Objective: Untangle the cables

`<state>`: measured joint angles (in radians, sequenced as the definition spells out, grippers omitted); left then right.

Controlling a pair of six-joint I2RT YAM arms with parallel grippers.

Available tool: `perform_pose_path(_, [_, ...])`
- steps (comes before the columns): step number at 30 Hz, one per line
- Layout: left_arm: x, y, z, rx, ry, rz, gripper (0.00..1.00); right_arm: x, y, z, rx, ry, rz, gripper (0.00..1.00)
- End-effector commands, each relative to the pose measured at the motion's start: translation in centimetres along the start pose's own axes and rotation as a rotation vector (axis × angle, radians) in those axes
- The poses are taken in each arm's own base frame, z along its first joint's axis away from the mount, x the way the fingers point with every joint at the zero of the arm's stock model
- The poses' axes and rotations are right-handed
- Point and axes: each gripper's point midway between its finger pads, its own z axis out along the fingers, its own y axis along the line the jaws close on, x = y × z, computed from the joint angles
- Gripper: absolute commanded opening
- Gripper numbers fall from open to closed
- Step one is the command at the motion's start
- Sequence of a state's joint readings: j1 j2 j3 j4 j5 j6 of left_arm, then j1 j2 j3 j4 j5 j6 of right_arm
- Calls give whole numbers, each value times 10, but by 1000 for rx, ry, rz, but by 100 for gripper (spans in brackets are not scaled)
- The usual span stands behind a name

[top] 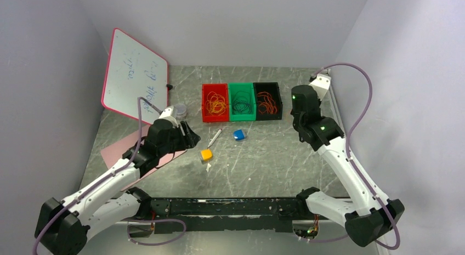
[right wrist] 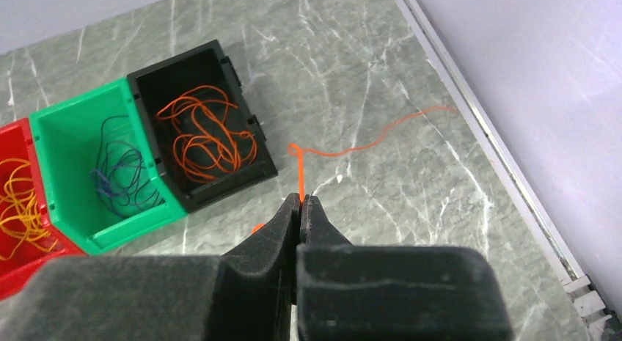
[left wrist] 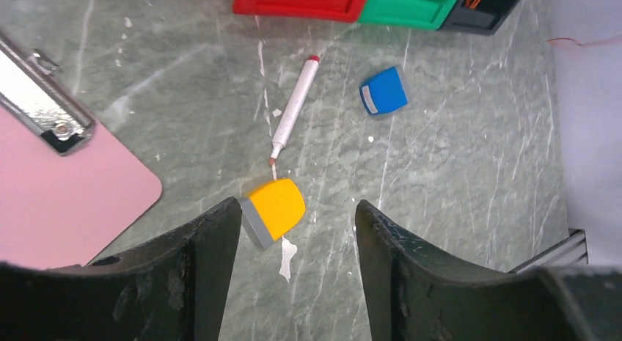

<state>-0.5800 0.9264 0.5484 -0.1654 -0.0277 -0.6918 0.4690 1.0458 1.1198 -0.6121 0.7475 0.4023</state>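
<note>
Right wrist view: my right claw [right wrist: 301,202] is clamped on an orange cable [right wrist: 352,150]; my left claw [left wrist: 297,207] hangs apart above the table [left wrist: 455,180].

Veined stone-look table [left wrist: 455,180], glossy plastic bins [top: 242,118], thin wiry cables [right wrist: 205,139]

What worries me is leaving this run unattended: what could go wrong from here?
1. The right gripper pinches a hair-thin red-orange cable with only its very tips, so it may slip out.
2. That cable's free end trails toward the table's edge rail and could snag there.
3. The open left gripper hangs near the yellow block and marker and might knock them.
</note>
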Motion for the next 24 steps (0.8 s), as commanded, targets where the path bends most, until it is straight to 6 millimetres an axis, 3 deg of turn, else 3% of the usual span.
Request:
perform_pose_path(1, [-18, 10, -12, -65, -71, -45, 64, -9, -1, 8, -48, -6, 37, 0])
perform_pose_path(5, [-21, 10, -14, -75, -71, -28, 63, -14, 12, 8, -131, -30, 34, 0])
perform_pose_path(14, [-16, 7, -7, -59, -40, -17, 60, -10, 9, 18, -100, -30, 17, 0])
perform_pose_path(21, [-13, 7, -4, -57, -22, -10, 59, 10, 51, 26, -302, 13, -38, 0])
perform_pose_path(24, [-13, 8, -3, -61, -17, -10, 59, 19, 58, 32, -316, 39, -49, 0])
